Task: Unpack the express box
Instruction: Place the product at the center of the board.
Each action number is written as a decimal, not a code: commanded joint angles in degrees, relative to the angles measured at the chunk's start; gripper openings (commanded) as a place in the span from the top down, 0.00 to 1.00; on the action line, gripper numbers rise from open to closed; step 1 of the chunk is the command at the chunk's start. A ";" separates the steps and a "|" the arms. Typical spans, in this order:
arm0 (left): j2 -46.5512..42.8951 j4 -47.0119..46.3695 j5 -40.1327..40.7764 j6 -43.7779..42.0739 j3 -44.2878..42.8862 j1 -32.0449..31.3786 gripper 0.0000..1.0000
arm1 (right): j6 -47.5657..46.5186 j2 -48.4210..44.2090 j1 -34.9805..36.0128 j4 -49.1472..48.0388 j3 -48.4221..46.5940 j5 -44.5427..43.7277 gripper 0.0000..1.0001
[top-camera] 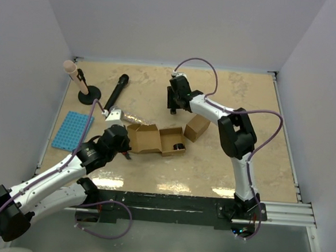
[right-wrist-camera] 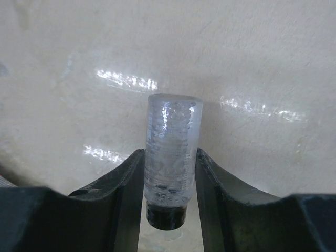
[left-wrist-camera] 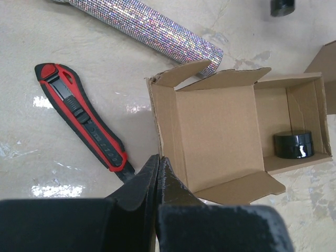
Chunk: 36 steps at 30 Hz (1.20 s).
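Blue mat point(top-camera: 72, 130), glittery roll point(left-wrist-camera: 152, 26), pink-tipped stand point(top-camera: 88, 97)

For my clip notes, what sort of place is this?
Probably a robot lab cell: white walls box in a marbled table, left arm and right arm bolted to its rail.

- I see the bench point(top-camera: 245, 97) as a pale marbled top with glare patches.
- An open cardboard box point(top-camera: 147, 139) lies near its middle.
- A smaller brown carton point(top-camera: 196, 128) sits just right of it.
- A red utility knife point(left-wrist-camera: 84, 123) lies left of the box, and a glittery roll point(left-wrist-camera: 152, 26) behind it.
- A blue mat point(top-camera: 72, 131) lies at the left edge.
- A black stand point(top-camera: 88, 96) and a black rod point(top-camera: 117, 91) rest farther back.
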State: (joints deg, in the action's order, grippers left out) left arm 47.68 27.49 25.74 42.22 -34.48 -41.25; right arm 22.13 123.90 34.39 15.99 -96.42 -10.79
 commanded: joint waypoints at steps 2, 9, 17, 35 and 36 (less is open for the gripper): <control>-0.04 -2.35 -1.66 -1.34 1.25 0.12 1.00 | -1.04 0.55 0.50 1.41 -2.37 0.33 0.69; 0.31 -2.79 -1.39 -2.58 1.43 0.12 1.00 | -0.86 -0.14 0.50 2.56 -0.26 0.42 0.45; 1.01 -2.96 -1.65 -2.40 1.96 0.21 1.00 | 2.04 -11.19 0.68 -0.94 9.56 -2.57 0.37; 0.57 -5.69 -2.88 -0.03 4.51 0.12 1.00 | 2.74 -31.78 17.90 10.03 28.83 -5.56 0.38; 0.40 -5.78 -3.06 0.06 4.77 0.12 1.00 | 3.09 -31.70 17.99 10.11 29.27 -6.43 0.38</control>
State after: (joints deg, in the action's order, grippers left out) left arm 48.95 24.16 23.35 41.41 -30.89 -41.25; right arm 23.11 92.27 53.08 22.15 -70.30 -14.20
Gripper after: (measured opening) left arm 0.016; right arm 0.622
